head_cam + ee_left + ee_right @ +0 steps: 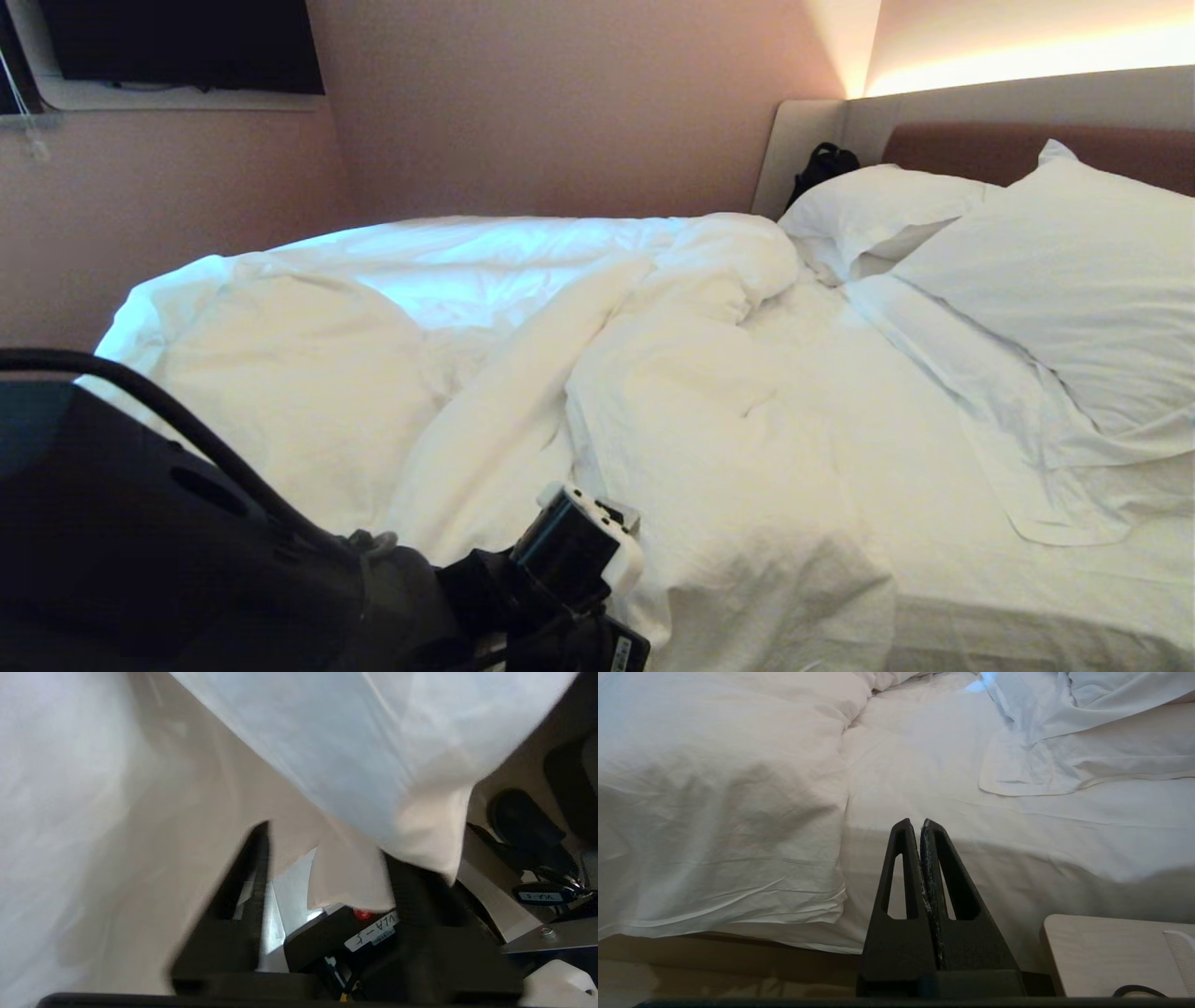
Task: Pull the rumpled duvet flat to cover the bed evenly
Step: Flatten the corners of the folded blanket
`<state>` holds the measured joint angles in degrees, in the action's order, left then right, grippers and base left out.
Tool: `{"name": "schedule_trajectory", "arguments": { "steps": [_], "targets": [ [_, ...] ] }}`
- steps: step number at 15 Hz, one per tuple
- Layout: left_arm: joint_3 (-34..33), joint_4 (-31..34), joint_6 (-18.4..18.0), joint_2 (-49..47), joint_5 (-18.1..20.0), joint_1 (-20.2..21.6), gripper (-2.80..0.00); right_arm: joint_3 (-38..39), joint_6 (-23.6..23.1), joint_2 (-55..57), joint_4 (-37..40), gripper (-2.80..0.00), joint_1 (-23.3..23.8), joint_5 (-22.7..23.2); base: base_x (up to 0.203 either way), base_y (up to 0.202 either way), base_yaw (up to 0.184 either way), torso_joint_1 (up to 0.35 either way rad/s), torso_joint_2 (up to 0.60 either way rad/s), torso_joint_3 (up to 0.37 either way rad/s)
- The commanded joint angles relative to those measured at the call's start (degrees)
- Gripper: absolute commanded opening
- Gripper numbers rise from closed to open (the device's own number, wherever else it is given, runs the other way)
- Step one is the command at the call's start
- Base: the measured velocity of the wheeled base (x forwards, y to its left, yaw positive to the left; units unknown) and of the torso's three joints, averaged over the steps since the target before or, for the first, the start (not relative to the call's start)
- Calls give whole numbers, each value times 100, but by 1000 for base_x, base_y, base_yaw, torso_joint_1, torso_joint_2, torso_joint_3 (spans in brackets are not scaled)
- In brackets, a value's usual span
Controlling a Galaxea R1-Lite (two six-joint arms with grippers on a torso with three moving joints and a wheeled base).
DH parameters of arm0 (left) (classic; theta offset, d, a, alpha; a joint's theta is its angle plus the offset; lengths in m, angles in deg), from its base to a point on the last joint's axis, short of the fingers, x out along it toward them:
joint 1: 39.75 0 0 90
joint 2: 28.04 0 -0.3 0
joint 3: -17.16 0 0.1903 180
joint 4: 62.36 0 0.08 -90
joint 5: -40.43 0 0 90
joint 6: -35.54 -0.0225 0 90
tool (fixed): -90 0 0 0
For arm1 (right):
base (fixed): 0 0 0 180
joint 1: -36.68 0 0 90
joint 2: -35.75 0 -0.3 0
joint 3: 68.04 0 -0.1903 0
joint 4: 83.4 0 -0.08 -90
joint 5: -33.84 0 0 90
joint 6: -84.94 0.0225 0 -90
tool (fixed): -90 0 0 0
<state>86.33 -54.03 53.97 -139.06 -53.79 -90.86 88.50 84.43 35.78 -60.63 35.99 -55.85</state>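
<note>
The white duvet (pixel 672 401) lies bunched in thick folds across the left and middle of the bed (pixel 943 448), leaving bare sheet on the right. Its near edge hangs over the bed's front side. My left arm (pixel 280 579) reaches in at the bottom left, at that hanging edge. In the left wrist view my left gripper (pixel 327 844) is open, its dark fingers (pixel 254 868) well apart, and a loose corner of the duvet (pixel 350 742) droops between them and over one fingertip. My right gripper (pixel 920 822) is shut and empty, held low in front of the mattress side beside the duvet (pixel 714 788).
Two plump pillows (pixel 1074 280) (pixel 878 205) rest against the brown headboard (pixel 980 149), with a flat pillowcase flap (pixel 1041 765) spread below them. A black bag (pixel 822 168) sits at the headboard's corner. Pink walls close off the far side. A light wooden tabletop (pixel 1111 952) stands by my right gripper.
</note>
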Motion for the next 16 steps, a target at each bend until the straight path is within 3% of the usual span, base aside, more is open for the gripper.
{"name": "schedule_trajectory", "arguments": {
  "steps": [1, 3, 8, 16],
  "targets": [
    [-72, -26, 29, 64, -54, -58, 0, 1, -2, -2, -2, -280, -2, 5, 0, 0, 0, 0, 0, 0],
    [-205, -336, 28, 88, -231, -119, 0, 1, -2, -2, -2, -280, -2, 5, 0, 0, 0, 0, 0, 0],
    [-430, -1349, 55, 36, -273, -119, 0, 1, -2, -2, -2, -280, -2, 5, 0, 0, 0, 0, 0, 0],
    [-790, -1486, 71, 499, -205, -197, 0, 1, -2, -2, -2, -280, -2, 5, 0, 0, 0, 0, 0, 0]
  ]
}}
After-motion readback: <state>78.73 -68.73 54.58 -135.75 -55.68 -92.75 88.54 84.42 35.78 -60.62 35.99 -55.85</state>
